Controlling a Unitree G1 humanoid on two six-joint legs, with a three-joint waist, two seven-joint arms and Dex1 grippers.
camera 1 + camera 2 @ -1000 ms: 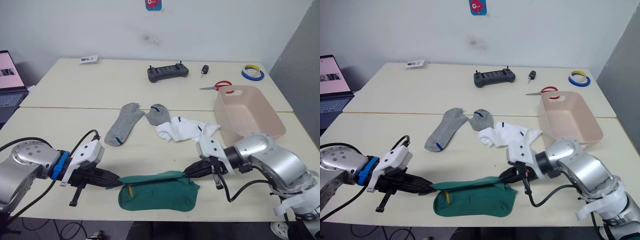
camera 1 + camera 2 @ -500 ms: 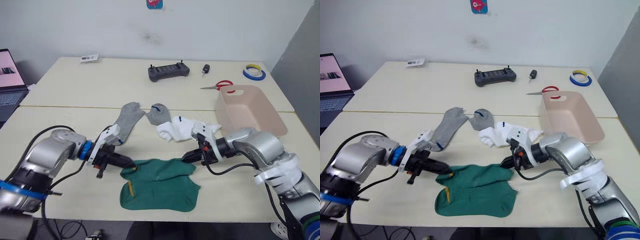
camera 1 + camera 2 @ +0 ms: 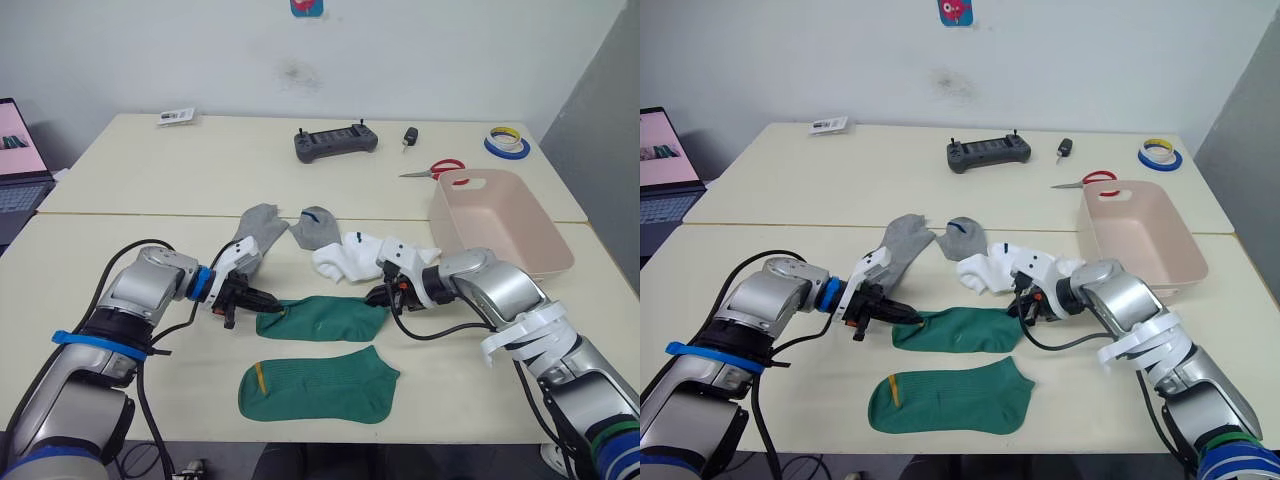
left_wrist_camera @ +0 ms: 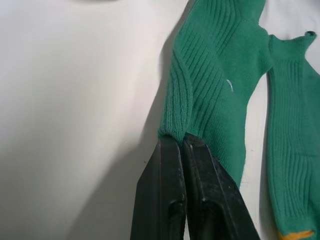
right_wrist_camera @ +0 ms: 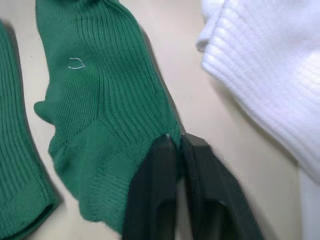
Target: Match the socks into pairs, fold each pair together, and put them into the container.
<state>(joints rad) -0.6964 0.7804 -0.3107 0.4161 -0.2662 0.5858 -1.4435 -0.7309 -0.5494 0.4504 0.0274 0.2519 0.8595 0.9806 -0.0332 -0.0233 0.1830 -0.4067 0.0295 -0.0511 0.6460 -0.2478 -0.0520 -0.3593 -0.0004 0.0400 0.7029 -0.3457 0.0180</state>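
The left gripper (image 3: 262,299) pinches one end of a green sock (image 3: 322,318), and the right gripper (image 3: 378,297) pinches the other end. That sock lies flat on the table (image 3: 120,260). A second green sock (image 3: 315,386) (with a yellow mark) lies nearer the front edge. White socks (image 3: 350,256) and grey socks (image 3: 252,230) lie behind. The tub (image 3: 500,225) sits to the right.

Both arms are shiny silver metal with round joints. The left arm (image 3: 140,295) has a bright blue ring at the wrist and a blue band higher up. The right arm (image 3: 500,295) wears white straps. Black cables loop beside each. The grippers have white bases and black fingers (image 4: 172,200), maybe rubber-tipped.
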